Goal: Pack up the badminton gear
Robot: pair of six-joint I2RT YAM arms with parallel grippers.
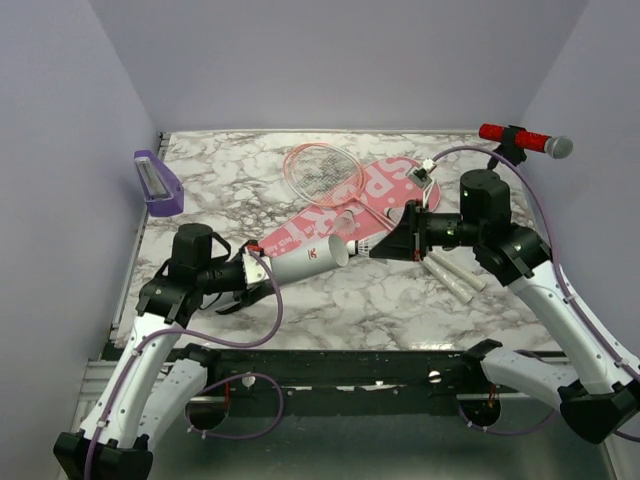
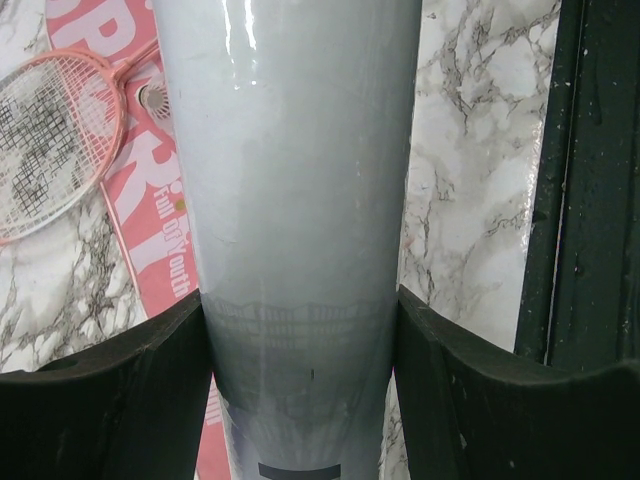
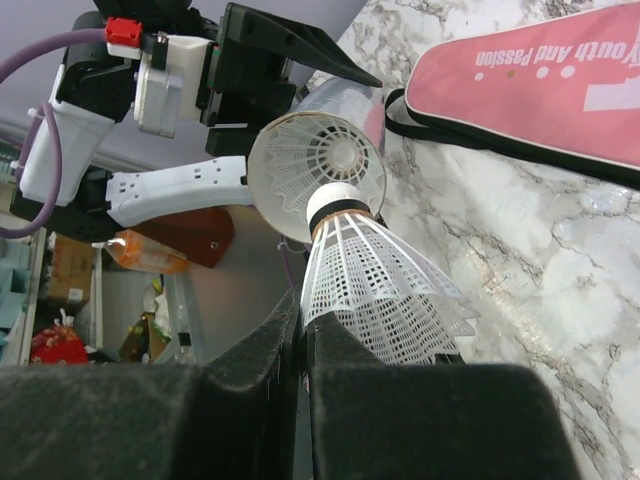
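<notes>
The shuttlecock [image 3: 375,290] is pinched by the edge of its white mesh skirt in the right hand [image 3: 300,330], whose dark pads are clenched on it; its cork, ringed with a black band, points at the open mouth of the tube [image 3: 315,165] and sits at the mouth's lower rim; whether cork and rim touch cannot be told. Inside the mouth the pale skirt of a second shuttlecock [image 3: 322,152] shows. From the overhead camera the shuttlecock [image 1: 362,247] is a small white shape between the tube [image 1: 310,262] and the right hand [image 1: 385,248]. The white tube lies roughly level, its open end toward the right arm; the left hand [image 1: 255,272] is clamped around its other end, and in the left wrist camera both dark fingers press the tube [image 2: 300,200] from either side. Just behind the tube the pink bag [image 1: 390,185] lies flat on the marble surface [image 1: 400,300], its white lettering up; the pink-framed racket [image 1: 320,170] rests with its head at the bag's far-left side and its shaft across the bag. At the far-right corner stands a red microphone [image 1: 515,138]; at the far-left edge sits a purple tray [image 1: 158,185], well apart from the gear.
</notes>
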